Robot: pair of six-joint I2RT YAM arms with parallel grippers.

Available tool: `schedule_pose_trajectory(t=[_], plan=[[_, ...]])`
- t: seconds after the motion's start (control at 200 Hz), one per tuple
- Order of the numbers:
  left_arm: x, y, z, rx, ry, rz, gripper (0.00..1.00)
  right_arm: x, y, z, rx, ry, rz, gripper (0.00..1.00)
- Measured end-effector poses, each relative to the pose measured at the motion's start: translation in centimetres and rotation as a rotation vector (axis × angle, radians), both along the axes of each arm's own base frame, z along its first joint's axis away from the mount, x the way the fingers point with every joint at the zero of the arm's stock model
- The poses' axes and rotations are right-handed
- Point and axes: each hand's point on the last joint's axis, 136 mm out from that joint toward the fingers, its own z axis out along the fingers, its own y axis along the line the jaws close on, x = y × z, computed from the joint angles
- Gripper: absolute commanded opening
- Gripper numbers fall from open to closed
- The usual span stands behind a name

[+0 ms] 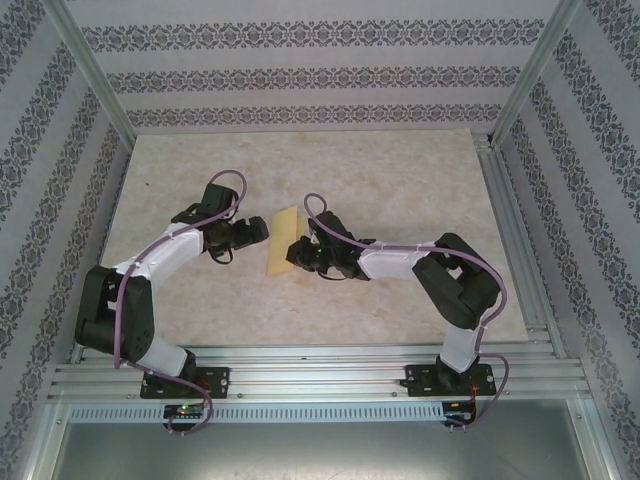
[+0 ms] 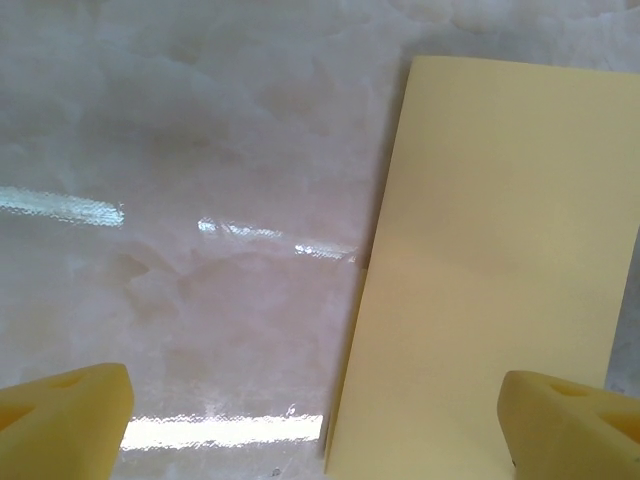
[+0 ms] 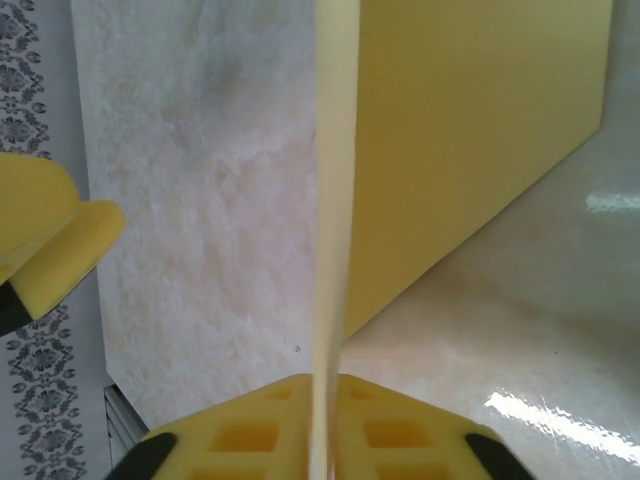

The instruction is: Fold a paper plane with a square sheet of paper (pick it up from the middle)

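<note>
Near the middle of the pale marbled tabletop (image 1: 400, 190), a yellow sheet of paper (image 1: 283, 240), looking like a narrow rectangle from above. Pinched at its right edge by the right gripper (image 1: 298, 252), fingers (image 3: 250, 435) pressed together on it, part of it edge-on from the right wrist. Just to its left, the left gripper (image 1: 262, 232), fingers (image 2: 70, 415) spread wide, 1 over bare tabletop, 1 over the paper, gripping nothing

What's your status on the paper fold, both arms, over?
Right gripper shut on one edge of the yellow paper. Left gripper open, gripping nothing, paper just ahead of it. Nothing in the way on the table.
</note>
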Motion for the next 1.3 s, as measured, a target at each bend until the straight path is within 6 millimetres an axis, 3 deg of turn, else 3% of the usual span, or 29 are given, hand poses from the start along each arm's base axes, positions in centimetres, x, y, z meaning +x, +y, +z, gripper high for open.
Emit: schedule_pose_trajectory(t=[0.1,0.215,0.405,0.525,0.664,0.754,0.874,0.939,1.024,1.299], plan=[[-0.1,-0.7,-0.1,-0.038,-0.004,-0.028,0.97,0.2,-0.7,-0.2,-0.007,0.003,-0.011,0.00],[0.1,-2.1,0.5,-0.104,-0.028,-0.075,0.97,0.1,-2.8,-0.3,-0.034,0.014,-0.017,0.00],[0.6,-4.9,2.3,-0.227,-0.093,-0.171,0.97,-0.1,-5.8,1.3,-0.039,0.039,0.004,0.00],[0.3,-7.4,2.5,-0.276,-0.108,-0.243,0.90,-0.9,-6.6,1.5,-0.046,0.055,0.028,0.00],[-0.3,-10.1,1.1,-0.315,-0.062,-0.303,0.78,-1.5,-6.9,1.0,-0.064,0.080,0.047,0.04],[-0.6,-11.4,0.2,-0.324,-0.036,-0.331,0.66,-1.6,-7.0,0.7,-0.069,0.087,0.050,0.07],[-0.5,-12.6,-0.5,-0.332,-0.015,-0.347,0.53,-1.5,-7.0,0.3,-0.068,0.101,0.046,0.20],[-0.3,-13.0,-1.0,-0.332,-0.009,-0.349,0.48,-1.5,-6.9,0.2,-0.060,0.102,0.040,0.28],[-0.1,-13.1,-1.8,-0.328,0.006,-0.346,0.42,-1.5,-6.9,-0.1,-0.046,0.098,0.030,0.31],[-0.3,-12.8,-4.8,-0.301,0.075,-0.329,0.35,-3.0,-8.3,-1.6,-0.022,0.152,-0.042,0.30]])
